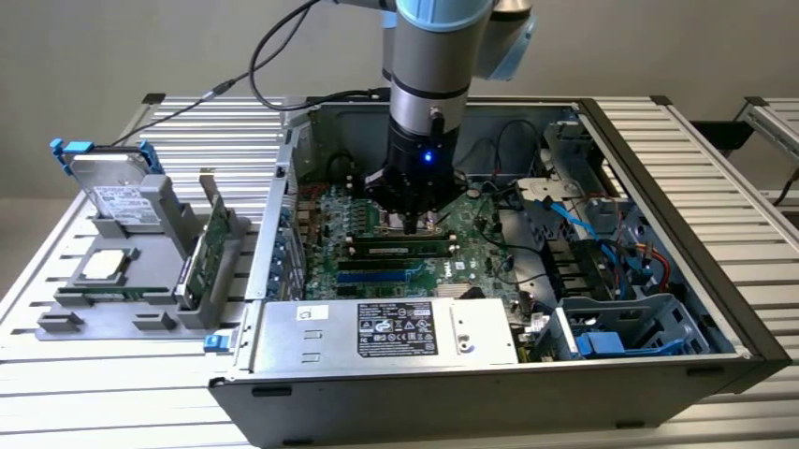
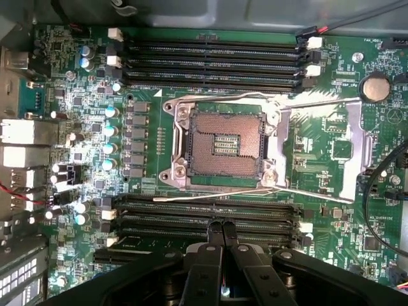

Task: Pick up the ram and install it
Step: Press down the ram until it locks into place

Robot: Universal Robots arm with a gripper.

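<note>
The ram [image 1: 399, 249], a long narrow stick with dark chips, lies along a memory slot on the green motherboard [image 1: 469, 234] inside the open computer case. My gripper [image 1: 414, 223] hangs straight down just above the ram's middle, close to it. In the wrist view the two black fingers meet tip to tip at my gripper [image 2: 222, 224], shut with no gap, over the near bank of memory slots [image 2: 204, 213]. A thin green edge of the ram [image 2: 153, 244] shows beside the fingers. The bare CPU socket [image 2: 223, 143] sits beyond them.
A silver power supply [image 1: 387, 332] borders the motherboard at the case front. Blue cables and drive cages [image 1: 612, 281] crowd the exterior view's right. Outside the case, a grey fixture [image 1: 125, 281] holds a hard drive with blue rails [image 1: 112, 187] and a green expansion card [image 1: 215, 234].
</note>
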